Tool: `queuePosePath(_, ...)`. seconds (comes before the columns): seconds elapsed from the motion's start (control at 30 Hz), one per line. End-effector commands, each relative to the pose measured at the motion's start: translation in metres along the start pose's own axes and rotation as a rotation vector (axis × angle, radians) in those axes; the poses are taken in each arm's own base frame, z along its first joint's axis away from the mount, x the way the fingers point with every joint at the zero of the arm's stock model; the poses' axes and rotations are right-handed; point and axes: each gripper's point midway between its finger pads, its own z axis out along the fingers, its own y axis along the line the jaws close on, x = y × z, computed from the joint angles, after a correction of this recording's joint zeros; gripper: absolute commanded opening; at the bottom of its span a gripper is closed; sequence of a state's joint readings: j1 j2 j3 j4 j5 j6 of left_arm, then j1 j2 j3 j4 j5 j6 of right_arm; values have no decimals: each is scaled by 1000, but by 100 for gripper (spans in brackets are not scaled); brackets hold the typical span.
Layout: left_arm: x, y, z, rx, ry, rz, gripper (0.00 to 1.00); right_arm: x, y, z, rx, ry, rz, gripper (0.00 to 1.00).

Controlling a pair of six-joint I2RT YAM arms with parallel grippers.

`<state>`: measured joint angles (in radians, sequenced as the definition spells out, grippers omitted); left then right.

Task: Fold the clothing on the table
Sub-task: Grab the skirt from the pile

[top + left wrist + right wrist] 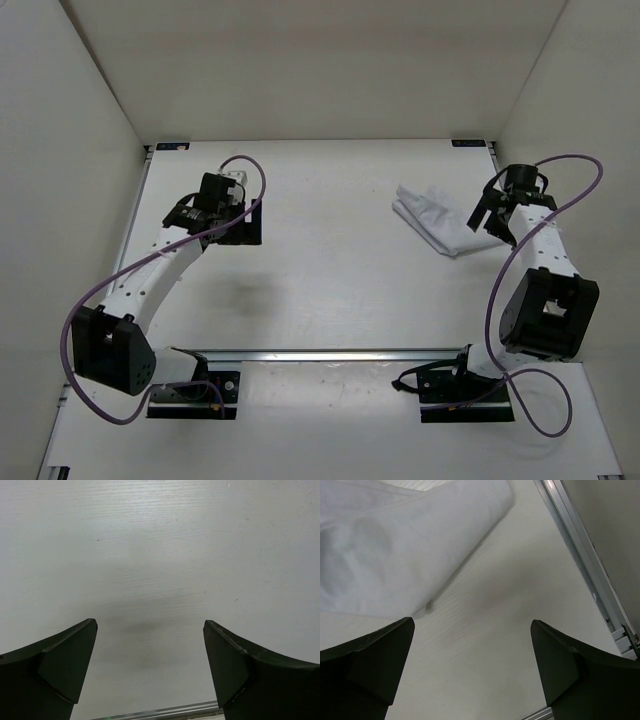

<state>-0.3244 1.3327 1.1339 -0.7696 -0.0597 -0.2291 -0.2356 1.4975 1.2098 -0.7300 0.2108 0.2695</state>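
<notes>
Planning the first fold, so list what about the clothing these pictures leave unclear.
- Top view: the right edge of the clothing is partly covered by the right tool.
- Right wrist view: clothing cut off by the top and left edges.
- All views: garment type and layer count unreadable; white fabric bunched.
- Left wrist view: only bare table beyond the left tool.

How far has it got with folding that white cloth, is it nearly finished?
Done: nothing that shows; the clothing lies rumpled, with layers overlapping, on the right side of the table. In hand: nothing; the right hand is open just beside the clothing's edge, the left hand open over bare table. Left: probably the whole job, gripping, folding and smoothing.
</notes>
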Motion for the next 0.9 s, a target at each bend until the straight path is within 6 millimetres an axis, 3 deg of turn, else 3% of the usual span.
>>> queuePosePath(0.0, -20, -9, -10, 54, -93, -5, 98, -4, -6, 13, -10, -26, 86, 99)
queuePosePath(0.2, -19, -14, -2, 84, -81, -18, 98, -6, 25, 34, -151, -60, -29, 99)
queuePosePath(0.3, -16, -16, 2, 99, -67, -18, 99, -19, 45, 43, -170, -72, -97, 99)
queuePosePath(0.33, -16, -20, 3, 114, -65, -17, 99, -13, 44, 53, -154, -32, -101, 99)
queuePosePath(0.4, -15, -20, 4, 116, -59, -18, 99, -27, 46, 59, -124, -32, -90, 99)
queuePosePath(0.43, -13, -21, 6, 120, -52, -19, 99, -18, 47, 70, -122, 17, -98, 99)
queuePosePath(0.47, -13, -20, 7, 118, -50, -18, 99, -23, 50, 75, -128, 20, -87, 98)
queuePosePath(0.57, -13, -18, 10, 121, -43, -25, 99, -24, 57, 89, -144, 49, -94, 94)
queuePosePath(0.7, -11, -17, 14, 117, -24, -41, 99, -18, 72, 106, -149, 82, -156, 80)
queuePosePath(0.77, -10, -15, 16, 108, -12, -46, 99, -12, 80, 113, -180, 119, -168, 66)
queuePosePath(0.8, -11, -14, 16, 102, -12, -48, 98, -8, 81, 118, -175, 143, -165, 46)
queuePosePath(0.83, -9, -15, 17, 106, -5, -43, 99, -9, 82, 117, -174, 156, -158, 16)
queuePosePath(0.87, -14, -17, 14, 112, -16, -43, 99, -11, 84, 119, -165, 159, -154, 0)
